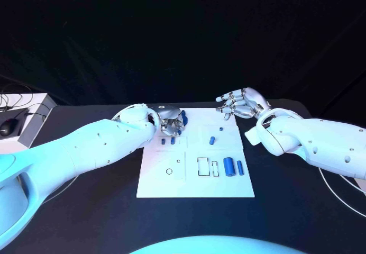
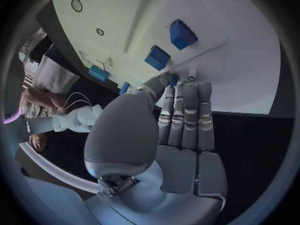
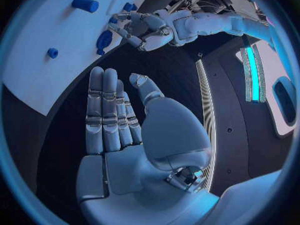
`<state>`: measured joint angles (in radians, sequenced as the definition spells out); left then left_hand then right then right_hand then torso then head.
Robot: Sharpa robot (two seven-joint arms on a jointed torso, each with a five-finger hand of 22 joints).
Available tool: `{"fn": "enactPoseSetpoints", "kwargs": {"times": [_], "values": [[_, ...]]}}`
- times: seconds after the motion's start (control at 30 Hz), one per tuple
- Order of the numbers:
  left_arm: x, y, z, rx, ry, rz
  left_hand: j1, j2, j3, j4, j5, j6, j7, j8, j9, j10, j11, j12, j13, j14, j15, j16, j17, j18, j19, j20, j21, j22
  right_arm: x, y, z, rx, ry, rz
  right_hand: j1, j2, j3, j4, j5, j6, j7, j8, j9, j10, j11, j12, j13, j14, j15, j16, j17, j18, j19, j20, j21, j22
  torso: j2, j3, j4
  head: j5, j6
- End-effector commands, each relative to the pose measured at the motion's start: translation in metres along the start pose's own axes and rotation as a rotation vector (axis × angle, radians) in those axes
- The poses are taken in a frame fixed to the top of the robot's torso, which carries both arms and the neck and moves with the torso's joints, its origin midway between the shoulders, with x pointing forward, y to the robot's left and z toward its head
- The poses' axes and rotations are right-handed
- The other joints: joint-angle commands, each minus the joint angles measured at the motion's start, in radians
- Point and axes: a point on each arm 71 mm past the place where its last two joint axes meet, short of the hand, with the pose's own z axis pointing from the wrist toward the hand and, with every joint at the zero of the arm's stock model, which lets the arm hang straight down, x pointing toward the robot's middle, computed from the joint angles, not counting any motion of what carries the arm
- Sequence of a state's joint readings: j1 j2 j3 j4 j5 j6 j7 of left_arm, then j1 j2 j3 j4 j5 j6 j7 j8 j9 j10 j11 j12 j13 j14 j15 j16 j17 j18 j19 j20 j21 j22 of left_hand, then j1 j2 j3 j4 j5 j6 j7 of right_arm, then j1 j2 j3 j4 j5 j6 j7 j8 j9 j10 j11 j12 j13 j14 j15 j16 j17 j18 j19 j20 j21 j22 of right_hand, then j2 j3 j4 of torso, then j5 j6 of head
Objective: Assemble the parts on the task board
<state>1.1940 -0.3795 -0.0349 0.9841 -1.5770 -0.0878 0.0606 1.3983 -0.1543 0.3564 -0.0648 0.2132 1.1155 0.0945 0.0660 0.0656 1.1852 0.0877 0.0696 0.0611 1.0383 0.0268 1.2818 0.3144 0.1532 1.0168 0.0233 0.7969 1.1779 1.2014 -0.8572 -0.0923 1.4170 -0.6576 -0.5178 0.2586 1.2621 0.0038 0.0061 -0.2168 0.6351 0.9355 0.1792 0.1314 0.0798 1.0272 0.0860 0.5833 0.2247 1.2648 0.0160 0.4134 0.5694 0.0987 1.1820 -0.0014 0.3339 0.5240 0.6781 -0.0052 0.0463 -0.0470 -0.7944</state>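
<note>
The white task board (image 1: 194, 182) lies mid-table with several blue parts on it: two short ones (image 1: 168, 141) on the far left, one (image 1: 212, 141) in the middle and cylinders lying (image 1: 229, 166) on the right. My left hand (image 1: 169, 123) hovers over the board's far left corner, its straight fingers (image 2: 185, 110) pointing down at the board. A small blue part (image 2: 174, 78) sits on the board next to the thumb tip. My right hand (image 1: 240, 103) hangs flat and empty beyond the board's far right corner, fingers (image 3: 103, 110) straight, over black table.
A white box (image 1: 32, 117) with a black mouse (image 1: 9, 127) and cables stands at the table's far left. Outlined empty slots (image 1: 169, 171) mark the board's near left. Bare black table surrounds the board.
</note>
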Motion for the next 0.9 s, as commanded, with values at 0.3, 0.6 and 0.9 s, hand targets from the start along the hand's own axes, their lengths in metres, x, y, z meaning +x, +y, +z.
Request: {"fn": "enactPoseSetpoints", "kwargs": {"times": [0.3, 0.6, 0.9], "values": [[0.0032, -0.0019, 0.0024, 0.008, 0.031, -0.012, 0.003, 0.023, 0.013, -0.011, -0.001, 0.021, 0.004, -0.004, 0.000, 0.017, -0.002, -0.005, 0.000, 0.005, -0.005, 0.007, 0.000, 0.006, 0.003, -0.004, 0.009, 0.010, 0.0010, 0.0029, 0.0005, -0.015, 0.006, 0.002, -0.003, 0.010, 0.005, -0.002, 0.004, 0.000, 0.004, -0.003, -0.001, 0.000, -0.009, -0.001, 0.000, 0.001, -0.003, 0.001, 0.000, -0.011, -0.007, -0.003, 0.005, 0.001, 0.001, -0.0003, -0.0001, -0.004, -0.003], [0.0045, 0.0017, 0.0027, -0.008, 0.046, -0.011, 0.013, 0.045, 0.015, -0.031, -0.002, 0.032, 0.011, -0.004, -0.001, 0.036, -0.008, -0.006, 0.000, 0.010, -0.011, 0.010, 0.005, 0.006, 0.004, -0.009, 0.020, 0.022, 0.0010, 0.0038, 0.0005, -0.016, 0.006, 0.003, -0.003, 0.010, 0.005, -0.002, 0.004, 0.000, 0.004, -0.003, -0.001, 0.000, -0.009, -0.001, 0.000, 0.001, -0.003, 0.001, 0.000, -0.011, -0.007, -0.003, 0.005, 0.001, 0.001, -0.0006, 0.0008, -0.007, -0.005], [0.0045, 0.0019, 0.0038, -0.009, 0.042, -0.013, 0.013, 0.056, 0.016, -0.046, -0.003, 0.031, 0.015, -0.004, 0.000, 0.043, -0.010, -0.006, 0.001, 0.016, -0.013, 0.006, 0.009, 0.008, 0.004, -0.010, 0.024, 0.029, 0.0013, 0.0046, 0.0007, -0.018, 0.007, 0.003, -0.004, 0.010, 0.006, -0.002, 0.004, 0.002, 0.004, -0.003, -0.001, 0.001, -0.010, -0.001, -0.001, 0.001, -0.004, 0.001, 0.000, -0.010, -0.007, -0.003, 0.005, 0.004, 0.001, -0.0011, 0.0011, -0.008, -0.007]]}}
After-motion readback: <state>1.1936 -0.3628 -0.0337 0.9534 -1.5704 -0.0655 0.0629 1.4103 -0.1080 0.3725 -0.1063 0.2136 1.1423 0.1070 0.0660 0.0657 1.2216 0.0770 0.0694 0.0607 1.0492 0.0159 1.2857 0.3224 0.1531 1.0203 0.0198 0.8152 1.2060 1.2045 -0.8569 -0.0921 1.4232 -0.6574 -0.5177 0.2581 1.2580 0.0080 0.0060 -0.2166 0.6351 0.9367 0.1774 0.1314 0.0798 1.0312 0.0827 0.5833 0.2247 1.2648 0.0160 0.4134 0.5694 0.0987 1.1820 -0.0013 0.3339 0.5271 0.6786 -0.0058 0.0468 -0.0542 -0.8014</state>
